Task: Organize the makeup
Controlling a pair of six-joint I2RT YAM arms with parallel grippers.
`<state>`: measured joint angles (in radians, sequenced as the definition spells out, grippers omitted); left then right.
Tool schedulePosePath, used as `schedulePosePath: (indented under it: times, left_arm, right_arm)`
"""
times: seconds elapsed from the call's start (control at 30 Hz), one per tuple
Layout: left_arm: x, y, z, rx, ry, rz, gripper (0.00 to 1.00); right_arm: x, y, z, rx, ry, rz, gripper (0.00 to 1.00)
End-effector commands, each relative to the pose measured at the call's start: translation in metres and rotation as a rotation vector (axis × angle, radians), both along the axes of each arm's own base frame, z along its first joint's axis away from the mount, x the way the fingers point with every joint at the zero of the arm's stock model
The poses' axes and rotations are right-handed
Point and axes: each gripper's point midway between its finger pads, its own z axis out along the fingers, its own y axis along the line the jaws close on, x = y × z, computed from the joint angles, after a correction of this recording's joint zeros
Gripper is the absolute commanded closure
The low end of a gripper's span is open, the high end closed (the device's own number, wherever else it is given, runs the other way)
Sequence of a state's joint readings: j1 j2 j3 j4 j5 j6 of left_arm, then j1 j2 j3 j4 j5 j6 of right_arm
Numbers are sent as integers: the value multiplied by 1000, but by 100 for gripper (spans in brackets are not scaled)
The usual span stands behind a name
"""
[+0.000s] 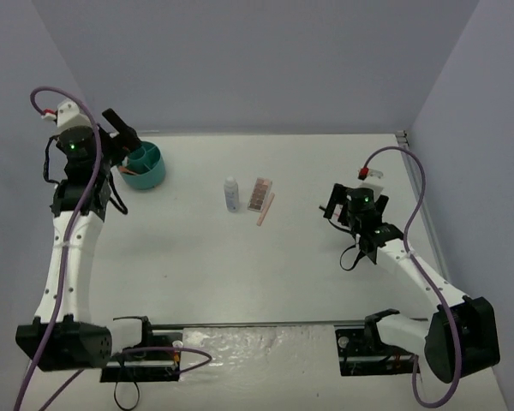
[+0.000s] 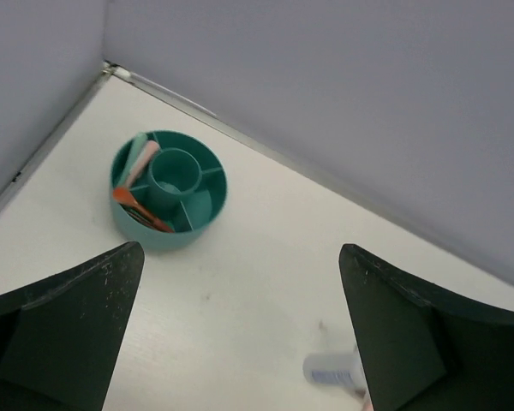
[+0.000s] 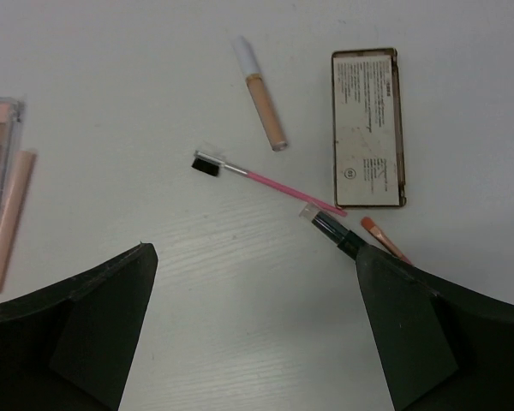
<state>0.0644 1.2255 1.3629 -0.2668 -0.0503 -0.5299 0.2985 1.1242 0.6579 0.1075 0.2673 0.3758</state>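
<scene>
Left jaws and right jaws are standing spread, empty. The thin pink-handled brush (image 3: 274, 184) on the white counter (image 3: 154, 86) is looking light, stiff, roll-prone: best pinched mid-handle.

The near table (image 1: 197, 274) is wide open for passing; the white bottle (image 1: 231, 193) and palette (image 1: 259, 195) stand mid-table, and the teal tub (image 1: 150, 178) blocks the far left.
</scene>
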Motion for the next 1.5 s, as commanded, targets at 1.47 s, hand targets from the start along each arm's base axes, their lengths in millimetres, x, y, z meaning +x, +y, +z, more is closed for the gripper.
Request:
schedulePosePath:
  times: [1.47]
  left_arm:
    - [-118, -116, -116, 72, 301, -574, 3]
  right_arm:
    - [-26, -21, -108, 222, 433, -86, 18]
